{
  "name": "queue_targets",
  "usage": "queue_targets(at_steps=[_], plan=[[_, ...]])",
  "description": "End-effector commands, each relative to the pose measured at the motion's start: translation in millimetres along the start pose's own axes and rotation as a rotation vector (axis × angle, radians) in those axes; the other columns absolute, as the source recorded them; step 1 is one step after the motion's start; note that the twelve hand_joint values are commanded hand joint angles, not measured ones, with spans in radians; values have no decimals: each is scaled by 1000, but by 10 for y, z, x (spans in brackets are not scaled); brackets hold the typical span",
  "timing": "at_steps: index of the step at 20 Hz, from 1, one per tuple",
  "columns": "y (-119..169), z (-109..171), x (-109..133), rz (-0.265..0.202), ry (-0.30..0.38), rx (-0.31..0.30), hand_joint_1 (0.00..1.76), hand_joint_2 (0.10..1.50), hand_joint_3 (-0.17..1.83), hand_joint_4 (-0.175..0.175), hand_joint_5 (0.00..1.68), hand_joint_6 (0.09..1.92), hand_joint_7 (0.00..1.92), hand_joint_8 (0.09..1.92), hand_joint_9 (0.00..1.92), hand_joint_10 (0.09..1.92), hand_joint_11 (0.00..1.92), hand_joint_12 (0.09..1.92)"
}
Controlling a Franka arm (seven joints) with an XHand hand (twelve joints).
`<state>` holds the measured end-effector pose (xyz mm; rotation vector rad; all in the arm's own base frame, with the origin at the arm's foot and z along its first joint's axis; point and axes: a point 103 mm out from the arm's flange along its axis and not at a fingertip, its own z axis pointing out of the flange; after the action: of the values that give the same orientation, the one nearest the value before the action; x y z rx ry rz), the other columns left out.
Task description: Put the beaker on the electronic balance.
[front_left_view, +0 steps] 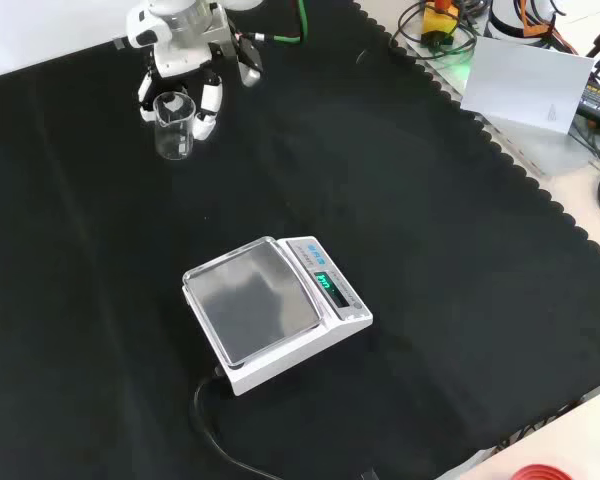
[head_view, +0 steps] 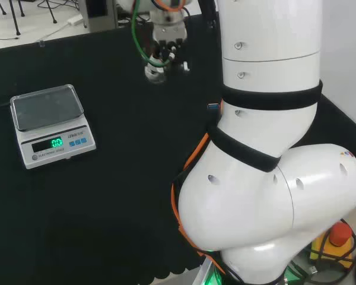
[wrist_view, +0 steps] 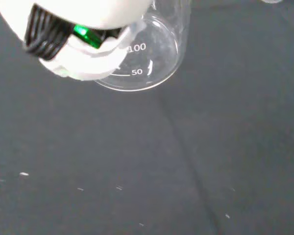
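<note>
The hand (front_left_view: 185, 50) held the upright clear beaker (front_left_view: 172, 125) near the cloth's (front_left_view: 430, 250) far edge, well apart from the balance (front_left_view: 275, 310).

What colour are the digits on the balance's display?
Green, on the electronic balance; clearest in the head view.

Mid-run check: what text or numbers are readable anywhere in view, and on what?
"100": graduation mark on the beaker.
"50": another graduation mark on the same beaker.
Display of the electronic balance: green digits lit, reading "0.0".
Print under the display: too small to read.
</note>
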<state>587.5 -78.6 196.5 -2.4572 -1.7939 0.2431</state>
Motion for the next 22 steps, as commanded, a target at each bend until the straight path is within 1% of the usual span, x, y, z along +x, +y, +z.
queue_targets(at_steps=[1, 3, 8, 14, 17, 22], plan=[[-392, -605, -253, -95, 23, -45, 1153, 733, 467, 90, 1325, 498, 1349, 717, 1538, 256, 1419, 767], [-451, -672, -223, -116, 32, -48, 1154, 731, 469, 90, 1326, 498, 1349, 718, 1539, 255, 1422, 766], [-572, -774, -25, -177, 25, -57, 1154, 730, 472, 90, 1327, 498, 1351, 719, 1542, 254, 1427, 766], [-674, -737, 271, -238, 15, -40, 1155, 727, 475, 88, 1328, 497, 1353, 719, 1544, 253, 1435, 765], [-723, -733, 390, -260, 21, -36, 1155, 726, 477, 87, 1329, 496, 1353, 719, 1545, 252, 1437, 764], [-804, -761, 625, -302, 10, -37, 1156, 724, 480, 86, 1330, 494, 1353, 719, 1546, 251, 1440, 762]])
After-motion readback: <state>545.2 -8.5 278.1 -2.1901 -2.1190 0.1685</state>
